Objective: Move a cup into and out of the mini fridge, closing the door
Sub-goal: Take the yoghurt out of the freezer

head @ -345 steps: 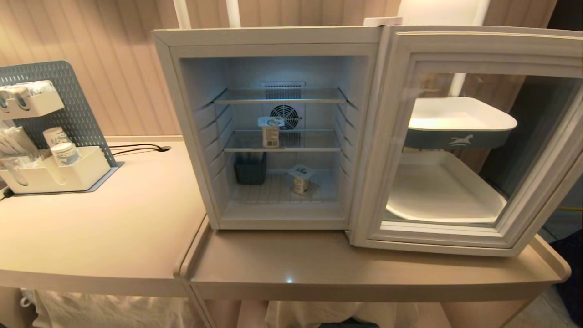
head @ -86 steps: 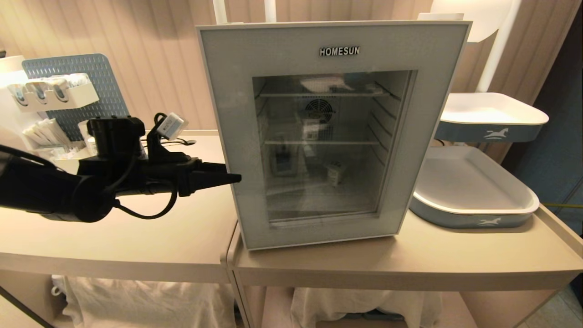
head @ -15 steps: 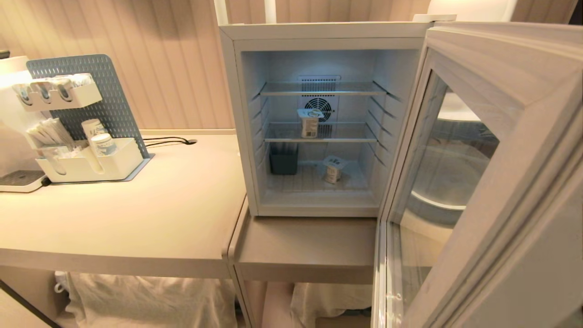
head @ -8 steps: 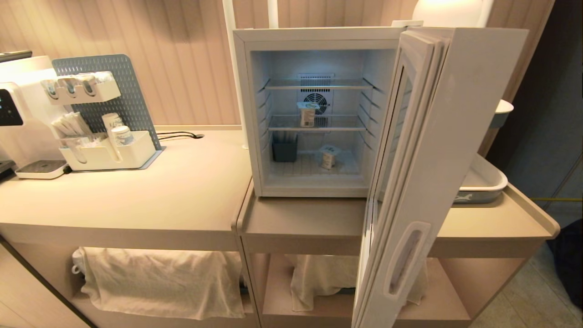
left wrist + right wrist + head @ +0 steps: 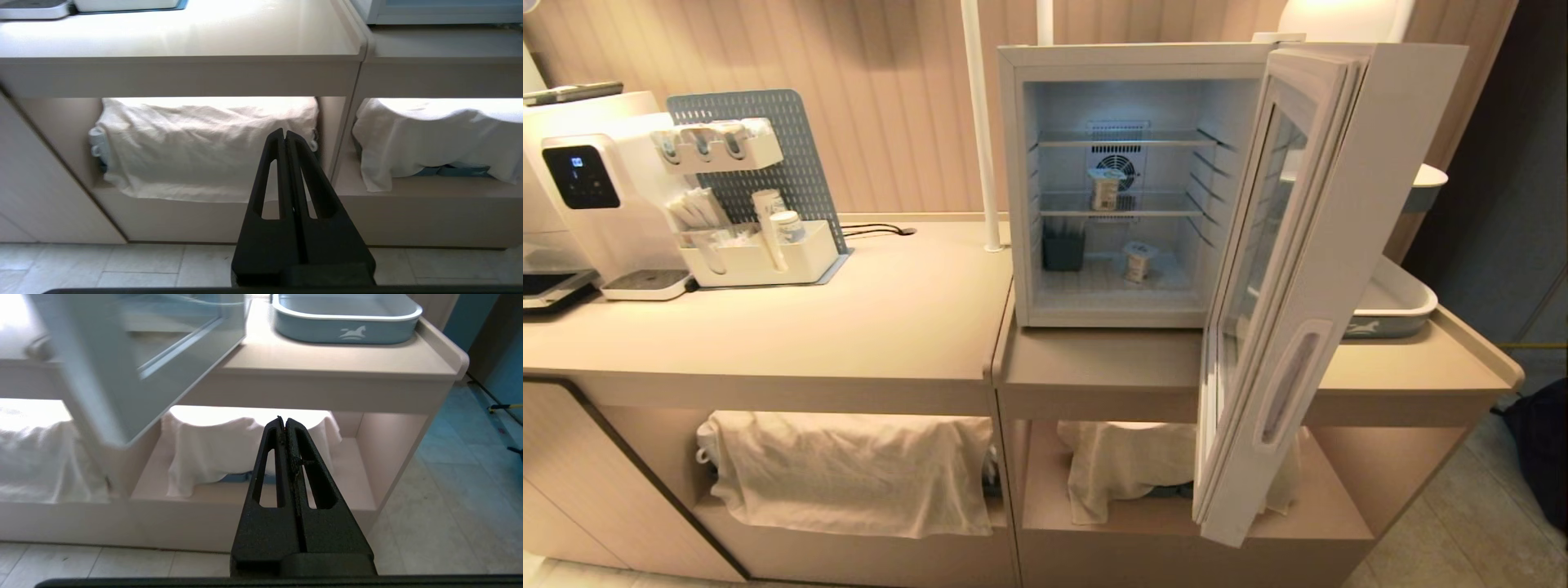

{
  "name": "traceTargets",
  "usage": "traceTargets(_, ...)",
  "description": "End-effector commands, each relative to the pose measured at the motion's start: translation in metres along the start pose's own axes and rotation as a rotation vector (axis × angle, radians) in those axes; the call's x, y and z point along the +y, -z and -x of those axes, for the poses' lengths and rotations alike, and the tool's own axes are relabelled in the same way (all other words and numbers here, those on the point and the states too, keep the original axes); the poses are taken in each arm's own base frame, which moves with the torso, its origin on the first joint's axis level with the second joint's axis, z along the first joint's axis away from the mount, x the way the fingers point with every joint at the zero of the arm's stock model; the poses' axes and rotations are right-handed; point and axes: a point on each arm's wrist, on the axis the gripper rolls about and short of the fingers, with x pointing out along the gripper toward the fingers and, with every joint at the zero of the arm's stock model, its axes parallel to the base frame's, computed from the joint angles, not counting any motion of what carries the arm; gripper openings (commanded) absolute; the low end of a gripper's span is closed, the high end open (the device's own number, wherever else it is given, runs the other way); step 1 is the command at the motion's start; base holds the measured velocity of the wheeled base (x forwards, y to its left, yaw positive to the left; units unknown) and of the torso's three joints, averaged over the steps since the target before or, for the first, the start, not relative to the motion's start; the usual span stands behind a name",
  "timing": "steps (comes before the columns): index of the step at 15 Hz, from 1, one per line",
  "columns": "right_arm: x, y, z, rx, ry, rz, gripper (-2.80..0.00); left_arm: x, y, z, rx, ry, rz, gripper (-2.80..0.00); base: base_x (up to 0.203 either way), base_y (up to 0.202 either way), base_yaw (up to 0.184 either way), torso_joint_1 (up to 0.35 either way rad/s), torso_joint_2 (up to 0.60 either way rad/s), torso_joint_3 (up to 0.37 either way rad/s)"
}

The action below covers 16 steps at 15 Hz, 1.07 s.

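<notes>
Two black grippers appear only in my wrist views: the left gripper [image 5: 284, 132] and right gripper [image 5: 284, 420], each with fingers pressed together on nothing, held low before the beige counter's [image 5: 849, 327] open lower shelves. The white boxy mini fridge [image 5: 1013, 163] stands on the counter, well above them, its grey-framed glass door [image 5: 1307, 245] swung wide open. Inside I see a small white lidded cup [image 5: 1137, 261] on the fridge floor, beside a dark square bin [image 5: 1063, 249], and a white lidded cup on the middle shelf.
</notes>
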Motion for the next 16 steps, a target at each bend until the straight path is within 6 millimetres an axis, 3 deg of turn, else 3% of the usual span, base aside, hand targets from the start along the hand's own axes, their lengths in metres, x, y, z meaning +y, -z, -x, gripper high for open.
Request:
traceTargets(1,0.0,0.0,0.0,0.0,-0.001,0.0,-2.8,0.0,-0.0002,0.0003,0.001,-0.001,-0.003,-2.8,-0.189,0.191,0.002,0.004,0.0,0.005)
traceTargets(6,0.0,0.0,0.0,0.0,-0.001,0.0,-2.8,0.0001,0.0003,0.0011,0.019,-0.006,-0.009,-2.8,-0.043,0.129,0.004,0.004,0.0,0.002)
traceTargets(16,0.0,-0.0001,-0.0001,0.001,-0.001,0.0,-2.8,0.0001,0.0004,0.001,0.016,-0.006,-0.007,-2.8,0.0,0.191,0.001,0.002,0.0,0.001)
